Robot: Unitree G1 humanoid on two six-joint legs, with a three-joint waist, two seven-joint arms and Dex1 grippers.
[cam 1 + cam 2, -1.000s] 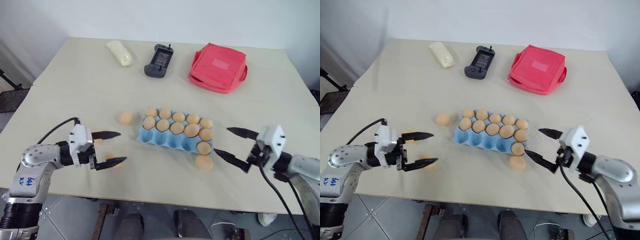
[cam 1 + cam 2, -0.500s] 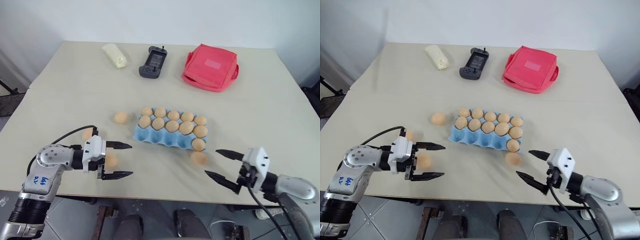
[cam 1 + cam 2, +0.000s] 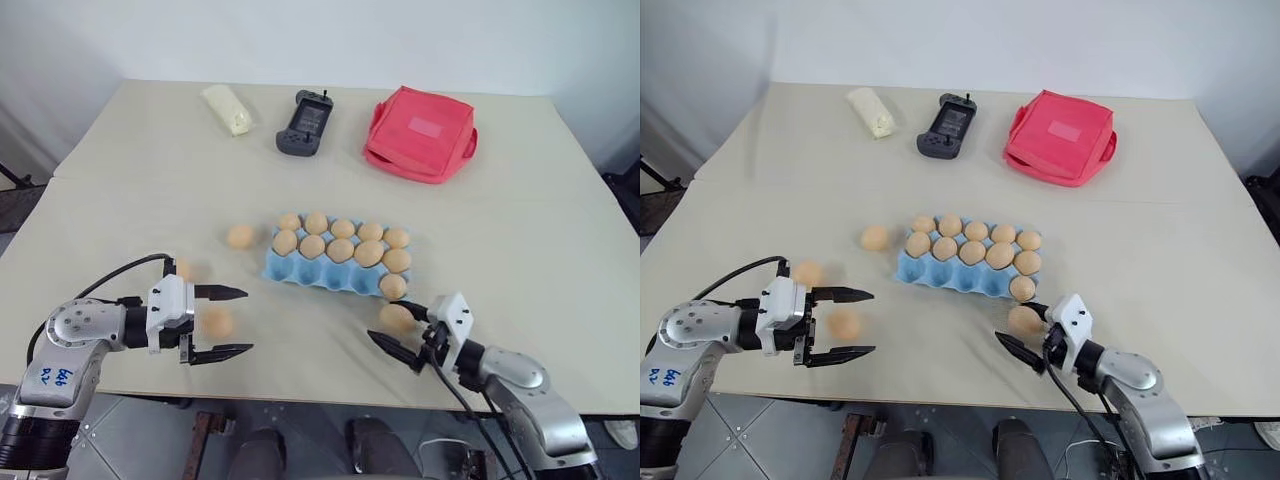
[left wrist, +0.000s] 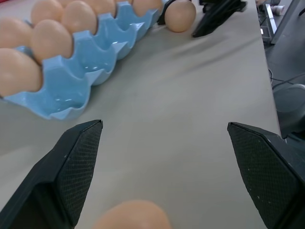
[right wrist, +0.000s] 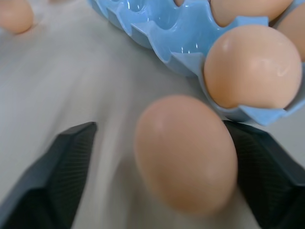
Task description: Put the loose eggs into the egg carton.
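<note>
The carton [image 3: 335, 263] is seen at the middle of the table [image 3: 520, 240], its two far rows filled with eggs and one more egg seated at the right end of the near row; the other near cups are bare. Four loose eggs are found on the table. One [image 3: 239, 236] lies just left of the carton's far corner. One [image 3: 180, 269] lies further left and nearer the front edge, by the left arm's cable. One [image 3: 216, 322] lies between the fingers of the left gripper [image 3: 232, 322], whose jaws are spread wide — neither finger is seen touching it. The fourth [image 3: 396, 318] lies just in front of the carton's right near corner, between the fingers of the right gripper [image 3: 392, 326]. In the right wrist view this egg [image 5: 186, 152] is framed by a finger on each side, spread wide, with a clear gap between the left finger and the egg; whether the right one presses on it cannot be told.

At the far edge a cream roll [image 3: 227, 108], a dark handheld device [image 3: 303, 124] and a red bag [image 3: 420, 134] are laid, well apart from the carton.
</note>
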